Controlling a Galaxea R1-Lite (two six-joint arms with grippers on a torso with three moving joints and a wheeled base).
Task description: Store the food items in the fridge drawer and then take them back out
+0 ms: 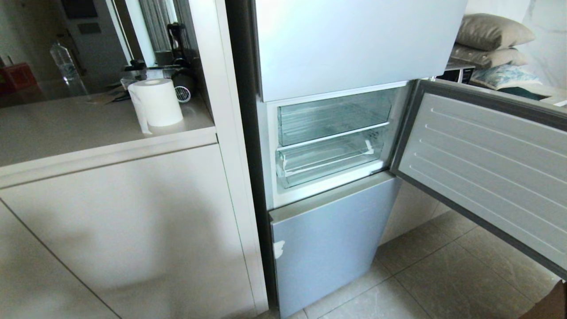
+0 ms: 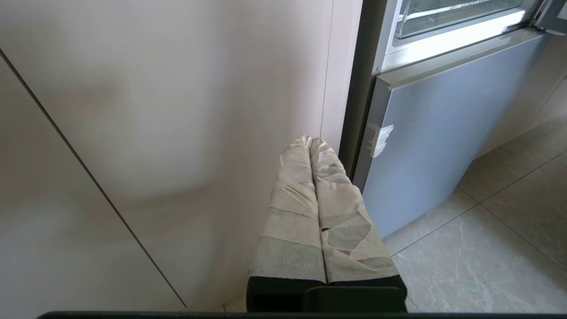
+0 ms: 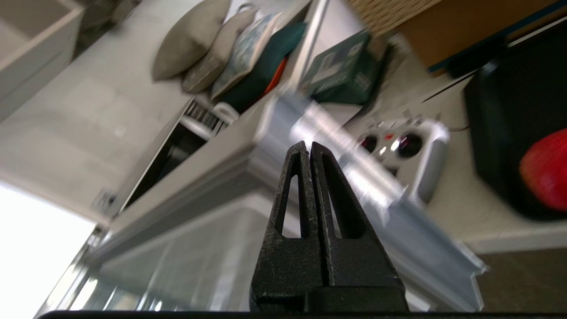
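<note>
Fridge drawer (image 1: 325, 159) sits empty in the open fridge, red food item (image 3: 545, 176) on a black tray aside, so we keep right gripper (image 3: 308, 148) and parked left gripper (image 2: 310, 144) pressed together, holding nothing.

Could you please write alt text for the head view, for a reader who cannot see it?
A fridge stands with its middle door swung open, showing two clear drawers, the lower fridge drawer apparently empty. A paper roll sits on the counter to the left; neither arm is in view.
</note>
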